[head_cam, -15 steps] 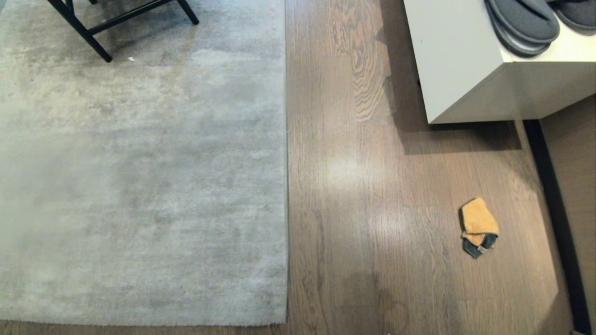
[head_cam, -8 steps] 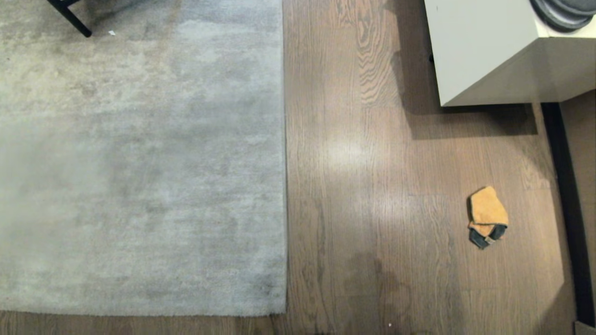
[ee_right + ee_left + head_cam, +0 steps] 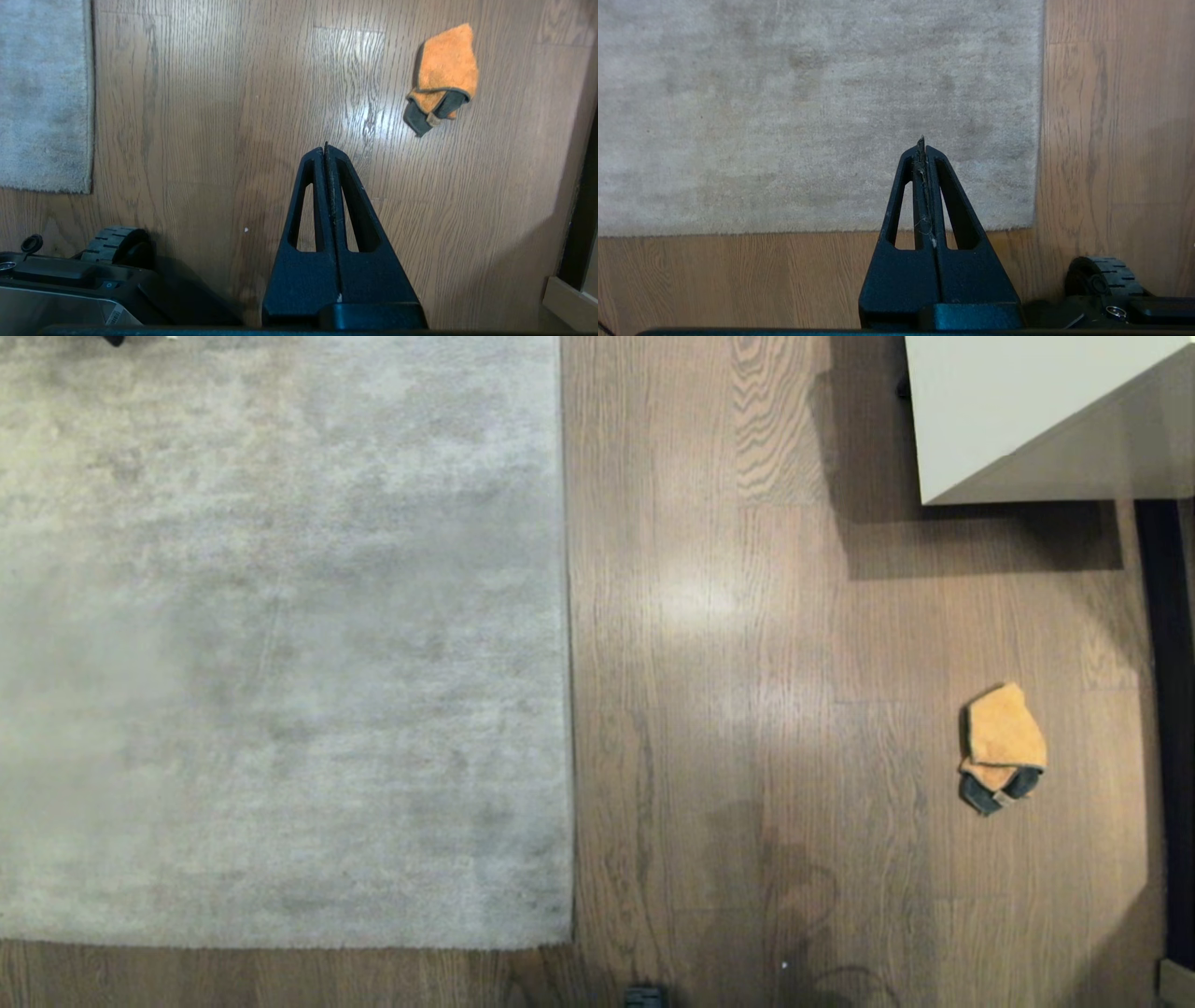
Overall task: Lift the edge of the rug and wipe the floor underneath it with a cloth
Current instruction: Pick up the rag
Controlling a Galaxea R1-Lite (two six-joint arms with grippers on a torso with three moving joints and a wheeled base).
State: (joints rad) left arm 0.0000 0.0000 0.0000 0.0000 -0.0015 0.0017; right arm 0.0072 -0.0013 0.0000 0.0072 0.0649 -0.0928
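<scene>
Two things have slid out of the head view since a second ago, the black chair legs at the far edge of the rug and the grey slippers on the white cabinet [image 3: 1018, 401]; the whole scene has shifted because the camera tipped further down, and nothing on the ground has itself moved.

The grey-beige rug [image 3: 280, 635] fills the robot's left half and lies flat. The rug edge [image 3: 567, 709] runs straight away from the robot, and its near corner [image 3: 569, 943] sits close to the base. To the right of that edge, a wide strip of bare brown wood-grain floor [image 3: 747, 709] stays open, bounded far right by a dark band and the cabinet.

The orange-yellow cloth [image 3: 1002, 747] lies crumpled on the floor, well apart from the rug, its dark grey part toward the robot.

The left gripper [image 3: 921, 142] hangs above the rug near the corner, fingers pressed together on nothing. The right gripper [image 3: 325, 147] hangs above bare floor, likewise clenched and empty, with the cloth ahead and to its right.
</scene>
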